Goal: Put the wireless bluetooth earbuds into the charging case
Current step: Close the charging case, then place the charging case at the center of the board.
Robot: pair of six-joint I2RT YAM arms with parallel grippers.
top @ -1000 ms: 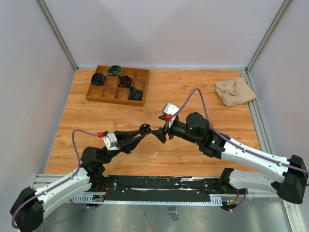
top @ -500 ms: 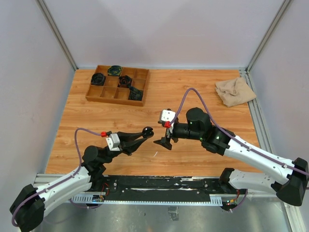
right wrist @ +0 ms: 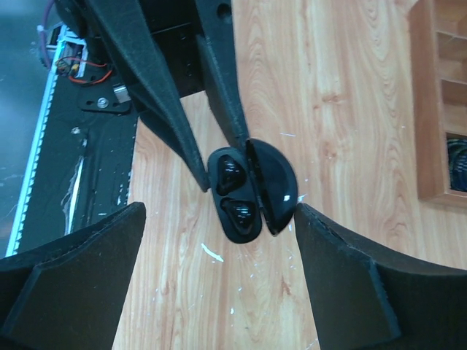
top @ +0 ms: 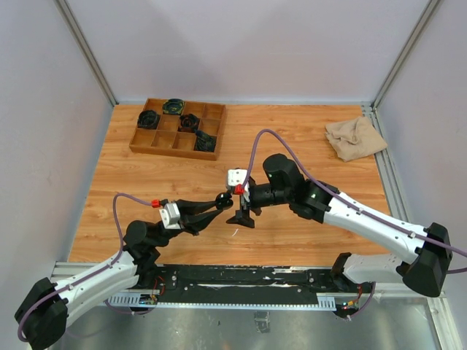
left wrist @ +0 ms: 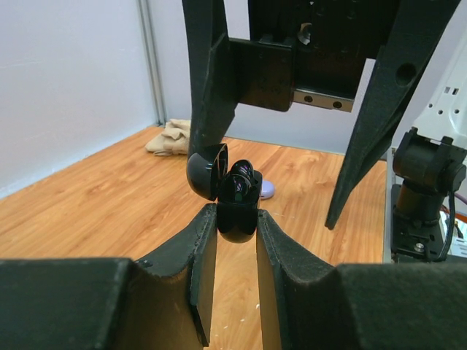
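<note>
My left gripper (left wrist: 237, 221) is shut on the base of a glossy black charging case (left wrist: 238, 213), holding it above the table (top: 306, 233). The case's lid (right wrist: 275, 186) is hinged open. Two black earbuds (right wrist: 230, 173) (right wrist: 241, 212) sit side by side in its wells. My right gripper (right wrist: 219, 216) hangs over the case, open wide, its fingers (left wrist: 209, 87) straddling the case, one against its open lid. In the top view the two grippers meet near the table's middle front, at the case (top: 224, 197). A small lavender piece (left wrist: 267, 191) lies on the wood just beyond the case.
A wooden compartment tray (top: 211, 113) at the back left holds several dark round cases (top: 149, 118). A crumpled beige cloth (top: 354, 138) lies at the back right. A thin pale sliver (right wrist: 211, 253) and white specks lie on the wood under the case.
My right arm has swung left and its gripper has come over the case with its jaws wider. The left gripper has kept its hold on the case and shifted slightly toward me.
</note>
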